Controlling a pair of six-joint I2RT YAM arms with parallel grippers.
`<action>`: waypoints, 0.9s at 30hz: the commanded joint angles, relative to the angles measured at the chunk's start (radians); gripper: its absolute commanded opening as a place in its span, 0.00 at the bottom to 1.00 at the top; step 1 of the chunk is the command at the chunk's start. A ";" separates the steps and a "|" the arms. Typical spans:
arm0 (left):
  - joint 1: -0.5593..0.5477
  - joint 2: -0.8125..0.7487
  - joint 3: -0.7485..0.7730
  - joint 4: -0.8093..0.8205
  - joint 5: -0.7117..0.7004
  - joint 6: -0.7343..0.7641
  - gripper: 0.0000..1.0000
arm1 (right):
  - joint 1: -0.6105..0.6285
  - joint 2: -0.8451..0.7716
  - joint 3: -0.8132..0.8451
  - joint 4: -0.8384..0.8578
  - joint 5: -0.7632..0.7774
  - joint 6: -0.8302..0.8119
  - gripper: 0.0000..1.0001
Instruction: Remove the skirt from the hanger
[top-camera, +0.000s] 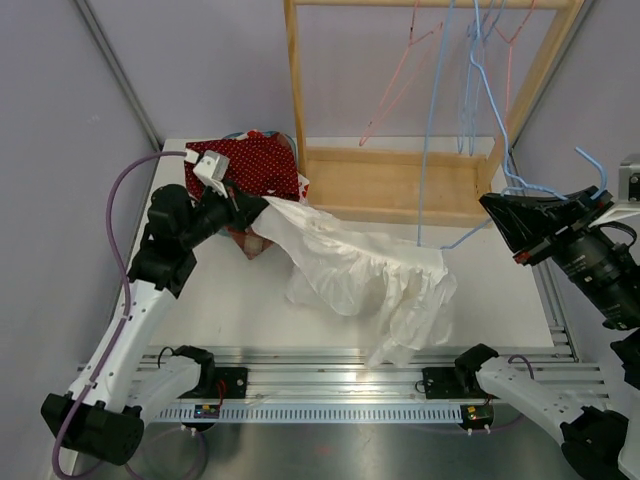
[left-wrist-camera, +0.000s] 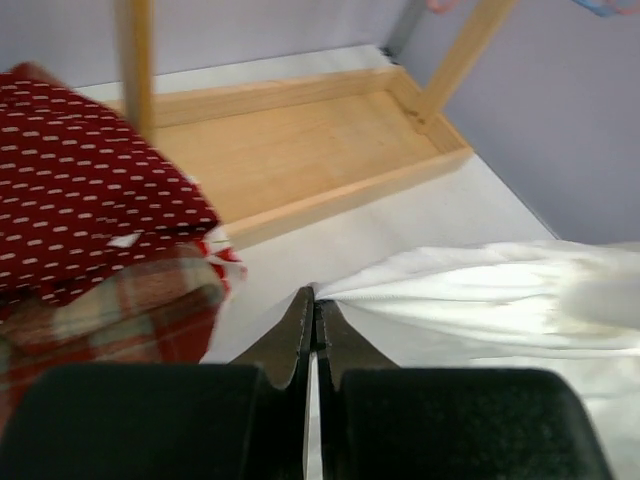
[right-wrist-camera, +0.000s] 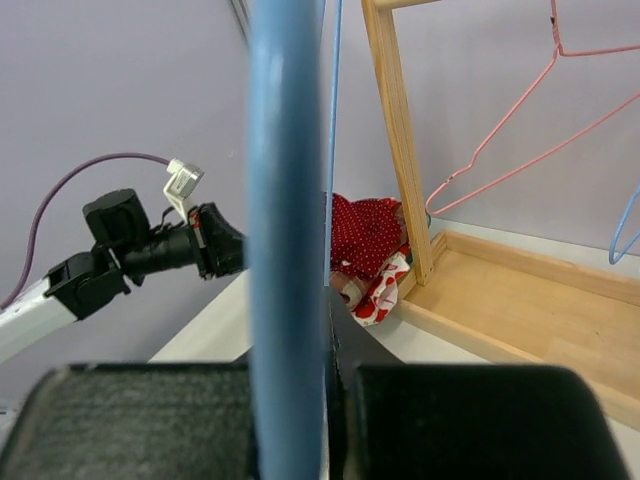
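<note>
Left jaws are pressed together on the 10 o'clock corner of the white skirt (top-camera: 360, 270), which hangs stretched above mid-bench (top-camera: 230, 310). Right jaws, at 3 o'clock, pinch the blue hanger (right-wrist-camera: 285, 200), whose low end meets the skirt's 2 o'clock edge

- Illumination: bright, even and diffuse in all views; no hard shadows.
- Top external: sharp throughout; the white skirt (top-camera: 370, 275) casts only a faint, soft shadow on the worktop (top-camera: 500, 300).
- Left wrist: skirt highlights washed out; jaws dark and blurred.
- Right wrist: blue hanger (right-wrist-camera: 285, 200) close to the lens and out of focus; background sharper.
</note>
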 joint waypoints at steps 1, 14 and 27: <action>-0.111 -0.031 0.000 0.075 0.221 -0.001 0.00 | 0.003 0.003 -0.089 0.213 0.055 0.044 0.00; -0.509 -0.031 0.083 -0.338 -0.487 0.121 0.00 | 0.001 0.459 0.191 0.254 -0.051 0.072 0.00; -0.509 -0.068 0.051 -0.283 -0.413 0.097 0.00 | 0.001 0.627 0.227 0.111 0.079 0.112 0.00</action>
